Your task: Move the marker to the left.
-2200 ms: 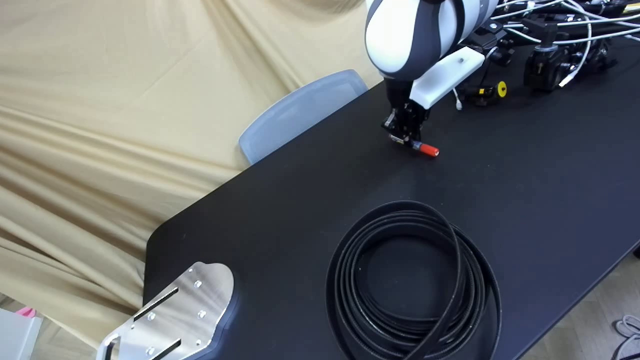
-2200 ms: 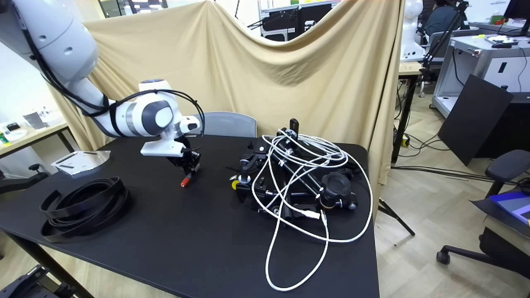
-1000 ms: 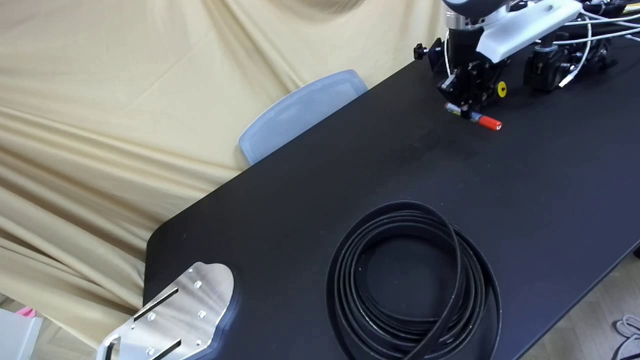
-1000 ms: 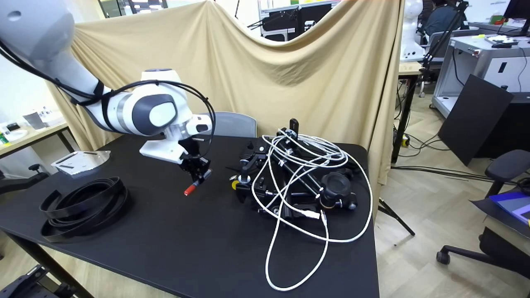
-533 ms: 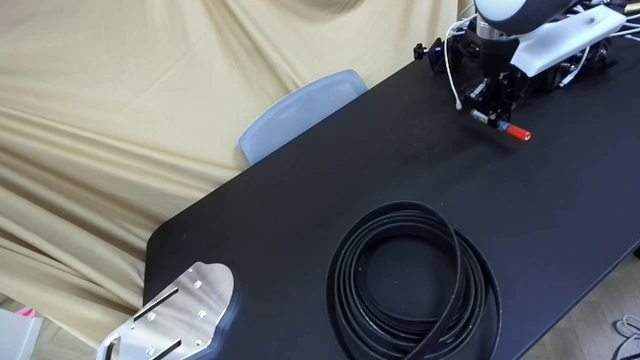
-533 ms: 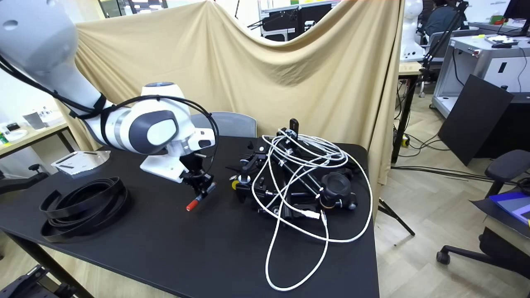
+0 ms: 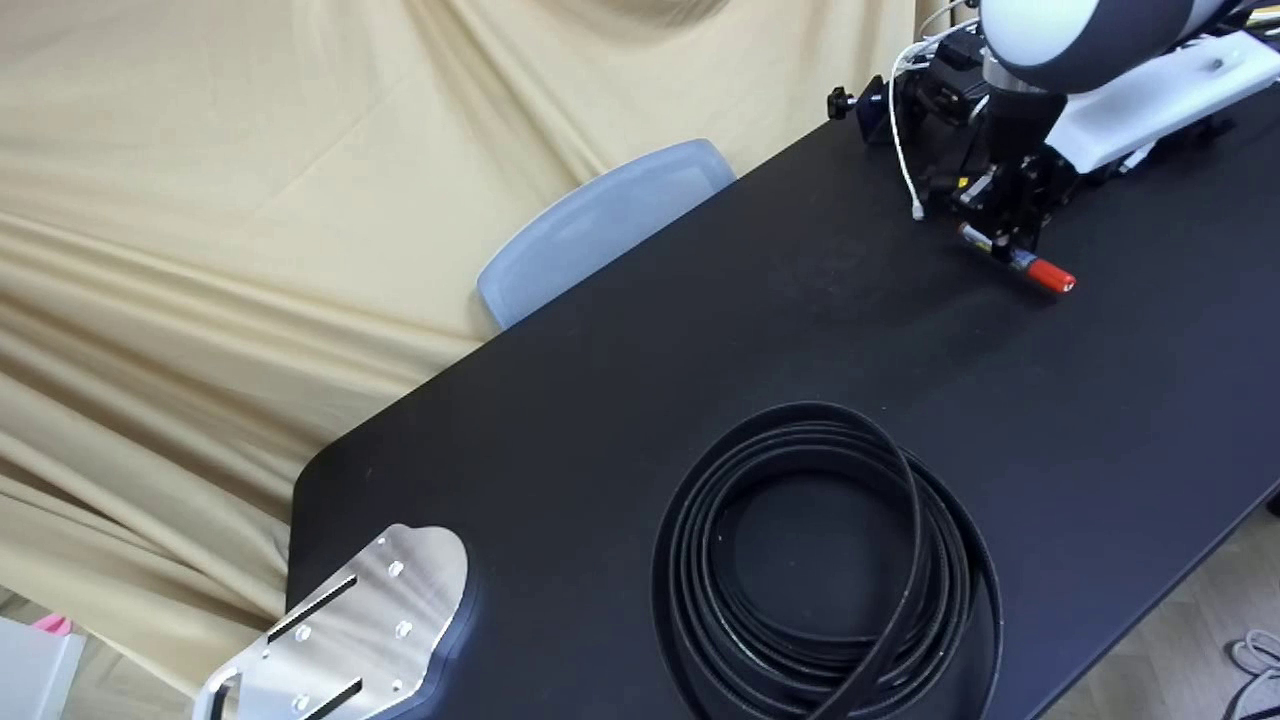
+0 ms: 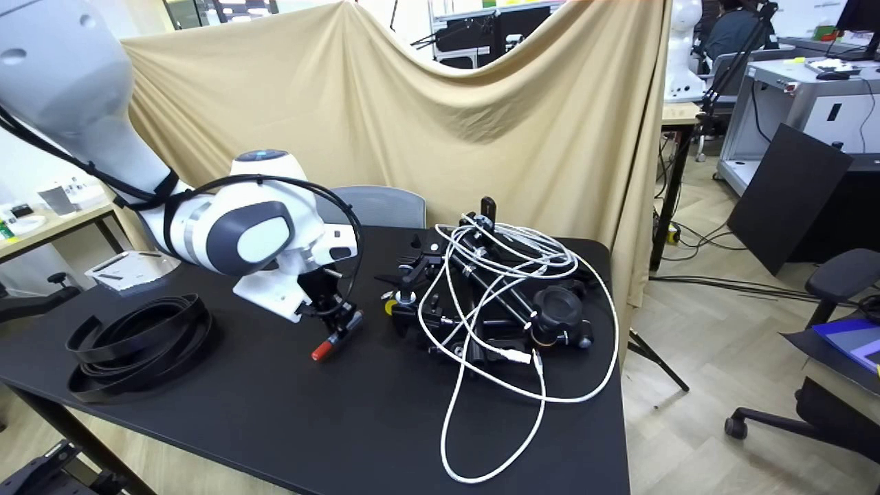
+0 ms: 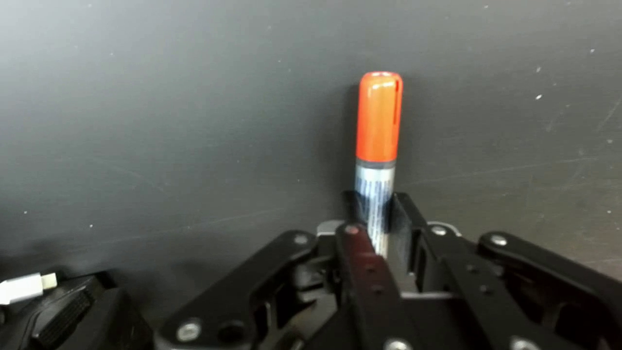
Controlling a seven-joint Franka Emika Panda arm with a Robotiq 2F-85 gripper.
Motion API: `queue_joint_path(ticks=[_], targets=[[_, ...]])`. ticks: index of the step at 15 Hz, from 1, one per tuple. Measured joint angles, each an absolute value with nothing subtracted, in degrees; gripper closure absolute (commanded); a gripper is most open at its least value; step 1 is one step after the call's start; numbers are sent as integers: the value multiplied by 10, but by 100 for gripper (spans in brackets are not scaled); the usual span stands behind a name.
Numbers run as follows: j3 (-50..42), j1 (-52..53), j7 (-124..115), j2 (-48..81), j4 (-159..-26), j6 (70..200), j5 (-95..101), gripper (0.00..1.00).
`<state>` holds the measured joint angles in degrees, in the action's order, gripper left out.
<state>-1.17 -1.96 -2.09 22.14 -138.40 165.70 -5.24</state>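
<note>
Red-orange-capped marker (image 9: 376, 163) in the gripper (image 9: 375, 197): grasp made, carry probably near its end, release not yet made.
Fingers (image 9: 410, 216) set at the barrel's width, clasping it from both sides; the marker is on or just above the table (image 7: 600, 430), contact indistinct, near the black hardware (image 8: 505, 297).

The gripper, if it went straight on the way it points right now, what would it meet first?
Most likely the black tabletop: the gripper points down at it, with the marker in its grip. How small the gap is, or whether the marker touches the surface, I can't tell.
</note>
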Motion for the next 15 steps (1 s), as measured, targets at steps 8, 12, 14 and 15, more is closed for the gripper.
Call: queue_joint_path(ticks=[8, 12, 14, 15], targets=[[8, -41, -21, 222, -1385, 1658, -94, 21], [-3, -35, -36, 220, -1385, 1659, -95, 0], [-16, -23, -61, 217, -1385, 1659, -94, 0], [-25, -15, -77, 214, -1384, 1659, -93, 0]])
